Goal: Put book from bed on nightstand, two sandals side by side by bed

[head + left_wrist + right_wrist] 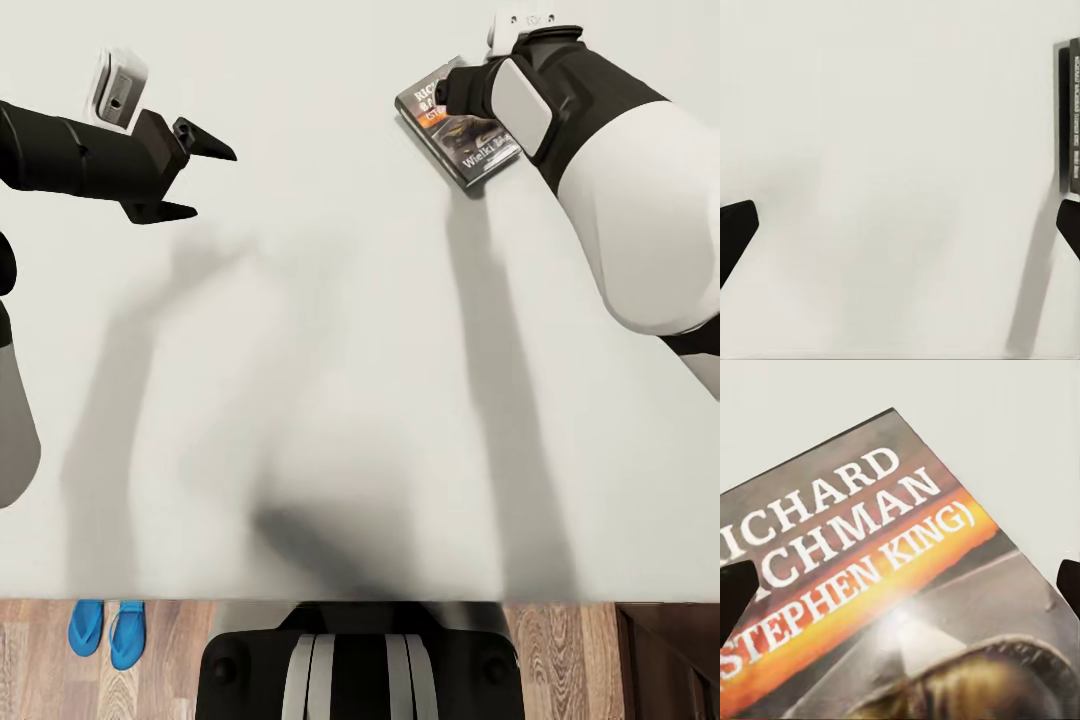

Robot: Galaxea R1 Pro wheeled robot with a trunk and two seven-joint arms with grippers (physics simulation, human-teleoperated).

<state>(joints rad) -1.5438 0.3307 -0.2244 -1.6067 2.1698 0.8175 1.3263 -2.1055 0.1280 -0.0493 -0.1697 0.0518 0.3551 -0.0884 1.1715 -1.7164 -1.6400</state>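
Note:
The book (470, 140) lies flat on the pale mattress of the bed (330, 350), far right of middle; its cover (892, 547) reads "RICHARD BACHMAN" above an orange band. My right gripper (452, 95) hangs open just over the book's lettered end, one fingertip (735, 600) over the cover and the other just past its edge, holding nothing. My left gripper (205, 180) is open and empty over bare mattress at the far left. From the left wrist, the book's edge (1069, 112) shows beyond the fingertips (735, 232). The two blue sandals (106, 630) lie side by side on the wood floor by the bed's near edge.
Brown plank floor (560, 650) runs along the bed's near edge. My own base (360, 670) stands against that edge. A dark brown wooden piece of furniture (665, 665) shows at the lower right corner; what it is cannot be told.

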